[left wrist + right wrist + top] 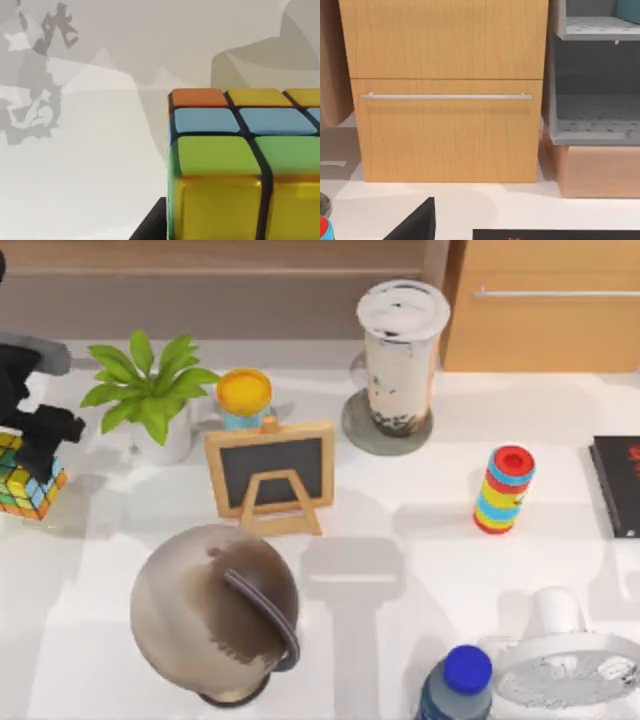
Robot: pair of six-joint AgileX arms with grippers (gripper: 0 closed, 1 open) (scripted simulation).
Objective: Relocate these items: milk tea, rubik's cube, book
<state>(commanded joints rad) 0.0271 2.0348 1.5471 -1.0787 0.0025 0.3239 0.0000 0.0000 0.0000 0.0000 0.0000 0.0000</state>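
The rubik's cube (25, 480) is at the table's far left edge and looks tilted. My left gripper (40, 445) is on top of it, shut on it. The left wrist view has the cube (240, 165) close up, with a dark finger (150, 227) against its side. The milk tea (402, 350) stands upright on a grey coaster (360, 430) at the back centre, far from both arms. A dark part of my right gripper (417, 225) faces a wooden drawer cabinet (445, 100). A light blue corner (630, 9) sits on a shelf; I cannot tell if it is the book.
Between cube and milk tea stand a potted plant (150, 390), a yellow-lidded cup (243, 395) and a small chalkboard easel (270, 475). A globe (215, 610) is at the front. A striped cylinder (503, 490), black book (615, 485), blue-capped bottle (455, 685) and white fan (570, 665) are on the right.
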